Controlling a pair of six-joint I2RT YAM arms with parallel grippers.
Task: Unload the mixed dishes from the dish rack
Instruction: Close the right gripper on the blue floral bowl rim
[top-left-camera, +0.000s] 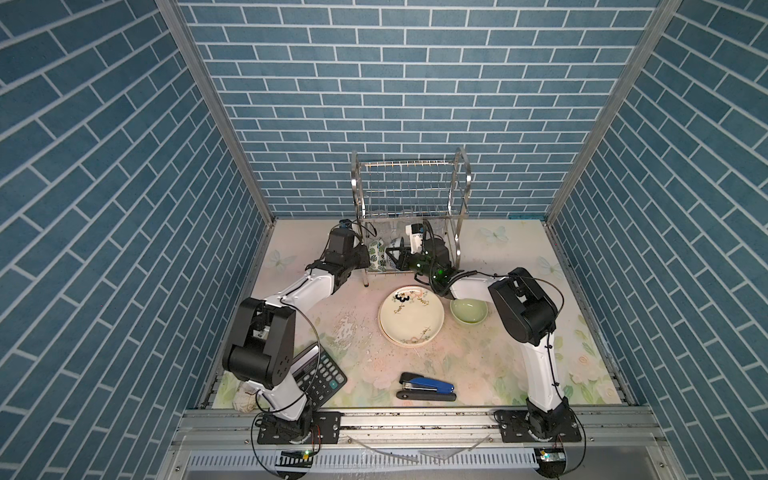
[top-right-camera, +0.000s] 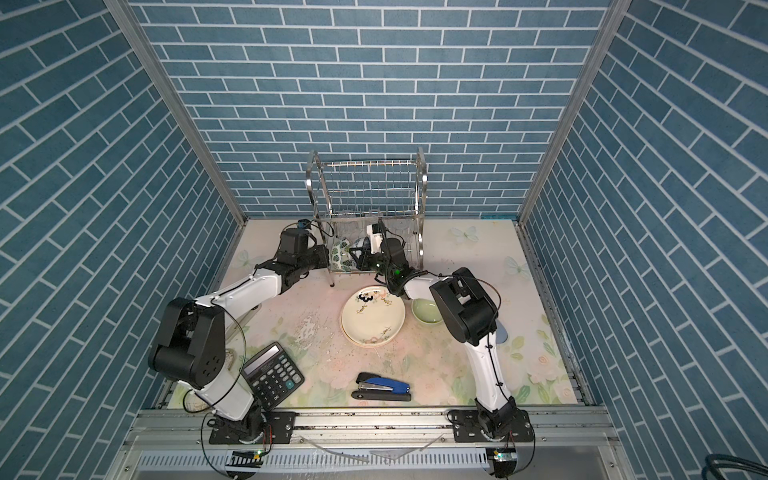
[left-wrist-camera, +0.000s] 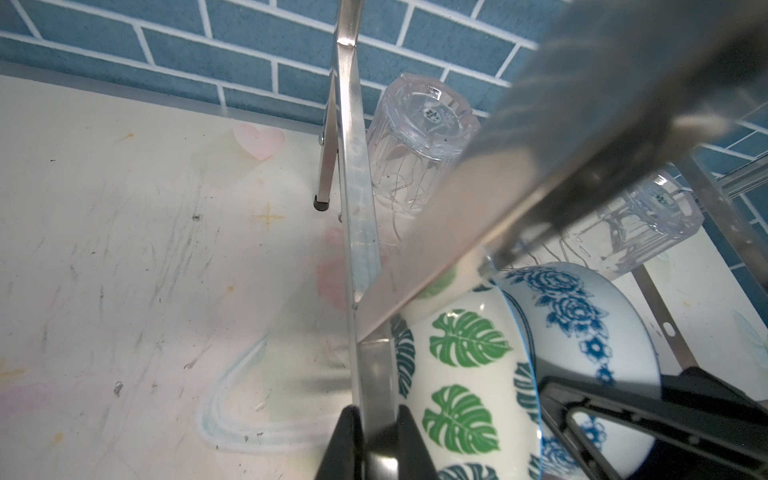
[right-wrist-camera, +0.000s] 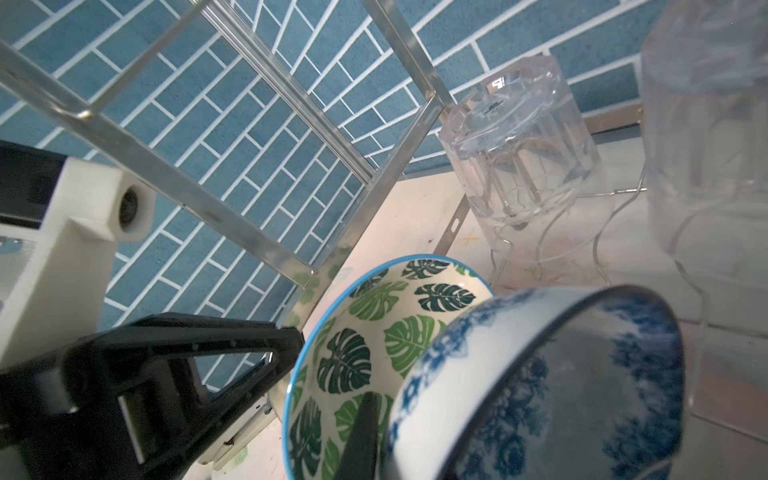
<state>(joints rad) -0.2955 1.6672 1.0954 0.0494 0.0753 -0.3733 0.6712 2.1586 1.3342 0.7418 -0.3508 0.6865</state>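
Note:
The steel dish rack (top-left-camera: 409, 187) (top-right-camera: 365, 187) stands at the back wall. On its lower shelf a green-leaf bowl (top-left-camera: 376, 254) (left-wrist-camera: 465, 374) (right-wrist-camera: 365, 332) and a blue-patterned bowl (top-left-camera: 395, 245) (left-wrist-camera: 582, 316) (right-wrist-camera: 519, 374) lean on edge, with clear tumblers (left-wrist-camera: 419, 137) (right-wrist-camera: 523, 153) upside down behind them. My left gripper (top-left-camera: 365, 258) (left-wrist-camera: 376, 419) is shut on the rack's flat side frame. My right gripper (top-left-camera: 392, 257) (right-wrist-camera: 386, 415) grips the blue-patterned bowl's rim. One finger (right-wrist-camera: 360, 436) presses its outer wall and the other is hidden inside.
Stacked cream floral plates (top-left-camera: 411, 316) and a pale green bowl (top-left-camera: 468, 311) lie on the table in front of the rack. A black calculator (top-left-camera: 320, 374) sits at the front left. A blue stapler (top-left-camera: 426, 386) lies at the front middle.

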